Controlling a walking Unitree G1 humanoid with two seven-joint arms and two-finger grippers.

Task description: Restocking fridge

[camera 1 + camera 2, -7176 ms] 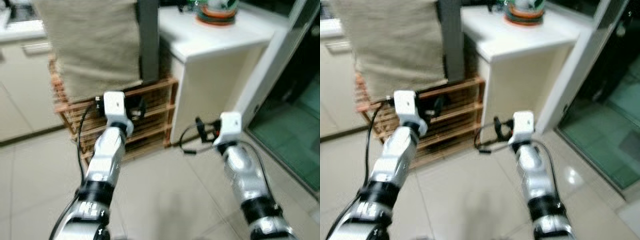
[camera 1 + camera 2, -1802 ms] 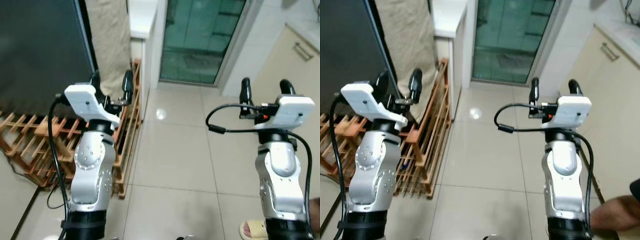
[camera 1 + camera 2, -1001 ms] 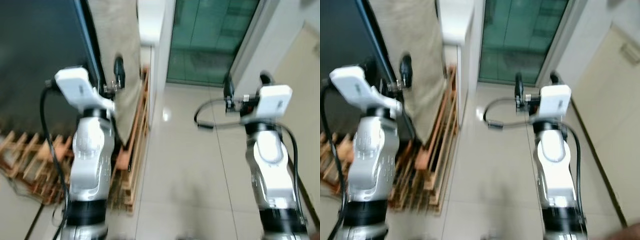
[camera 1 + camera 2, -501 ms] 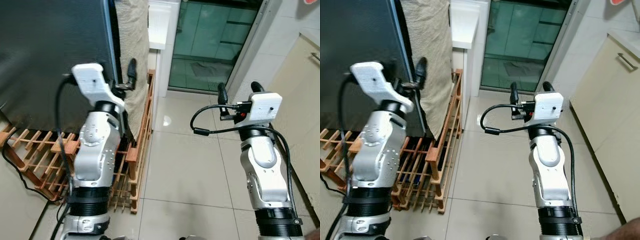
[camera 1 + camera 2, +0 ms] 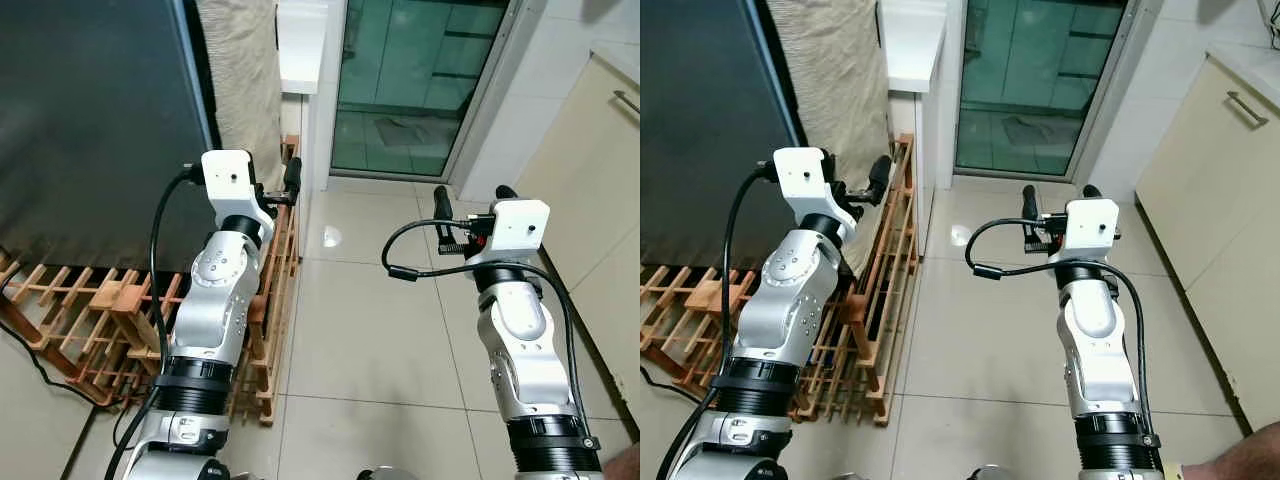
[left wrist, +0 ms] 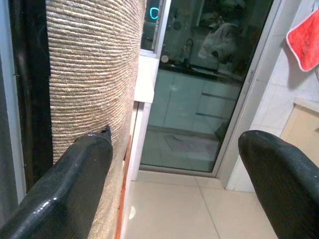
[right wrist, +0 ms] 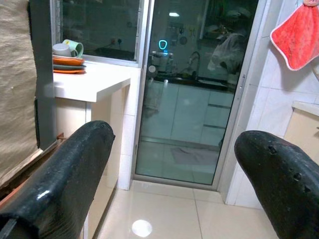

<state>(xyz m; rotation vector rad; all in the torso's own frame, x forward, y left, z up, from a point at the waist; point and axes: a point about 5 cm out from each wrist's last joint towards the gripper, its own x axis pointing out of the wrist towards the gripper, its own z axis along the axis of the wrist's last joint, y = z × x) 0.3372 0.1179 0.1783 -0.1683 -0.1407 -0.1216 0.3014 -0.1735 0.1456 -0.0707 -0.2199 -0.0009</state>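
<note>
left pincer (image 6: pixel 169 174): raised, fingers spread apart, empty
right pincer (image 7: pixel 169 169): raised, fingers spread wide, empty
fridge (image 5: pixel 90 120): dark door just left of the left pincer
cloth (image 6: pixel 89 74): woven beige, hangs beside the left pincer's finger, against the fridge's side
rack (image 5: pixel 110 310): wooden, on the floor below the left pincer
surface (image 7: pixel 92 82): white, ahead of the right pincer, carries plates (image 7: pixel 70 62) and a cup (image 7: pixel 74 47)
glass door (image 7: pixel 189 99): beyond both pincers
towel (image 7: pixel 296 37): red, hangs up high right of the door
</note>
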